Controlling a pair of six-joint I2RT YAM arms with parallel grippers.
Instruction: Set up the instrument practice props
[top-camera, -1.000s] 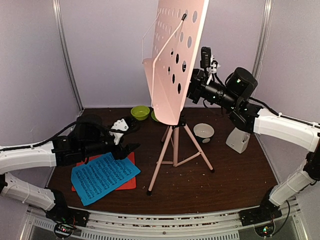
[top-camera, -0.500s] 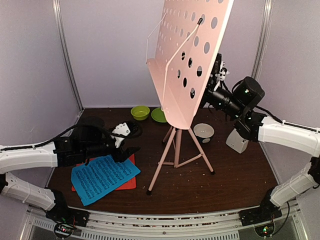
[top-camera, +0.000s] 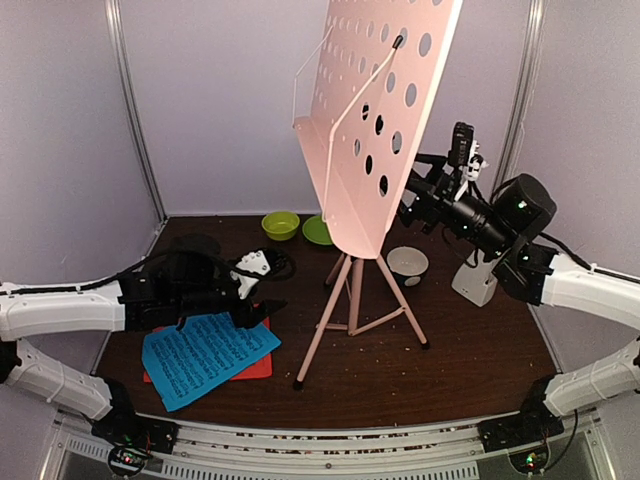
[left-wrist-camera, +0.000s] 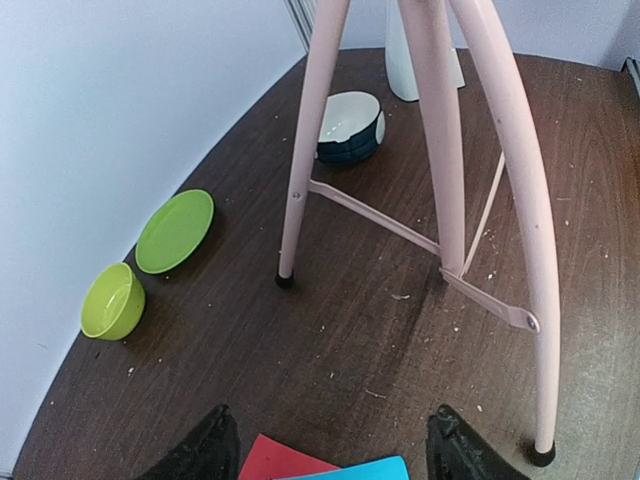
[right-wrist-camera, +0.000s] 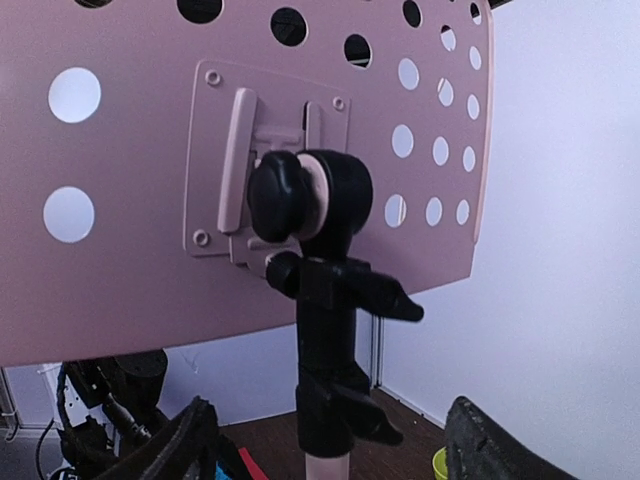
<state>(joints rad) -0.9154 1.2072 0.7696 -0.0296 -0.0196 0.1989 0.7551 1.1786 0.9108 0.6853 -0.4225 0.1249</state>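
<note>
Right gripper (top-camera: 412, 195) released, backed off music stand (top-camera: 350, 205)

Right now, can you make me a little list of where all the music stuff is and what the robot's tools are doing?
Music stand: standing upright in the middle, no sheets on it
Blue sheet: lying flat on top of the red sheet, left of the stand
Metronome: off to the stand's right
Left tool: open, by the sheets
Right tool: open, backed off from the stand's post
</note>
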